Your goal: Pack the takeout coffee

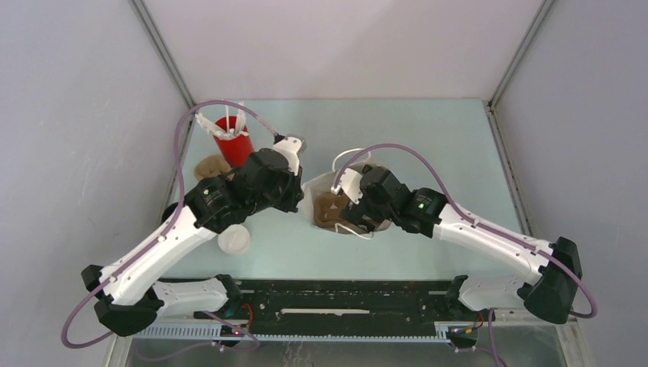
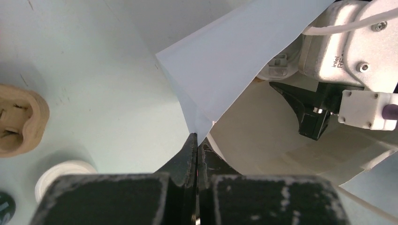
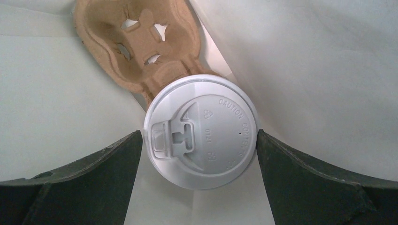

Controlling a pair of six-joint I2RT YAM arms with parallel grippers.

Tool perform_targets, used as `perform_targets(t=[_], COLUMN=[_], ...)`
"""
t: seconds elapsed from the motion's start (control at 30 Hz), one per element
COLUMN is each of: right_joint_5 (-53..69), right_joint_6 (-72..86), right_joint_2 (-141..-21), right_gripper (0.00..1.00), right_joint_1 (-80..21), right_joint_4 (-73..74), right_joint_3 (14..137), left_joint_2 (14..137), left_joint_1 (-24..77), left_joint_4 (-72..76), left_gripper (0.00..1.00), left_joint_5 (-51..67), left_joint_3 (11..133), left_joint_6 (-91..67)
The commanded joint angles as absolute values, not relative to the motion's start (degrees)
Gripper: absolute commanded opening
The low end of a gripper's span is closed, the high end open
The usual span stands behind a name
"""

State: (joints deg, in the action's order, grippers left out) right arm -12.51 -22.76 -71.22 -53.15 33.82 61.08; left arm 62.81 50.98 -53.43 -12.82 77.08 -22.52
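Note:
The takeout coffee [image 3: 202, 131] shows only its round white lid. It stands inside the white paper bag [image 3: 305, 70], at the near end of a brown pulp tray [image 3: 136, 42] on the bag's floor. My right gripper [image 3: 198, 133] is down in the bag [image 1: 313, 200], open, with one finger on each side of the lid. In the top view the right gripper [image 1: 345, 210] hides the cup. My left gripper [image 2: 197, 138] is shut on the bag's rim [image 2: 234, 61] and holds the mouth open at its left side [image 1: 304, 195].
A second white-lidded cup [image 1: 234, 238] stands on the table beside the left arm. Behind it are another brown tray [image 1: 212, 167] and a red cup with white cutlery [image 1: 233, 138]. The bag's cord handles [image 1: 351, 157] are at its far and near sides.

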Motion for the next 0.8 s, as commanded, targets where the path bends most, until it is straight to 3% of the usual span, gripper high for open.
perform_targets(t=[0.0,0.77], right_joint_5=[-12.3,-3.3], right_joint_6=[-18.7,-16.8], right_joint_2=[-71.8,-78.4], right_gripper=[1.00,1.00], right_joint_1=[-53.9,-52.2], right_joint_4=[38.0,42.6], right_joint_3=[63.3,70.3], left_joint_2=[63.5,78.0], left_joint_1=[50.5,47.7], left_joint_4=[-62.8,-73.5], left_gripper=[0.00,0.00], left_joint_5=[-10.8,-7.7], left_joint_3=[82.6,97.4], left_joint_6=[-26.0,-25.9])
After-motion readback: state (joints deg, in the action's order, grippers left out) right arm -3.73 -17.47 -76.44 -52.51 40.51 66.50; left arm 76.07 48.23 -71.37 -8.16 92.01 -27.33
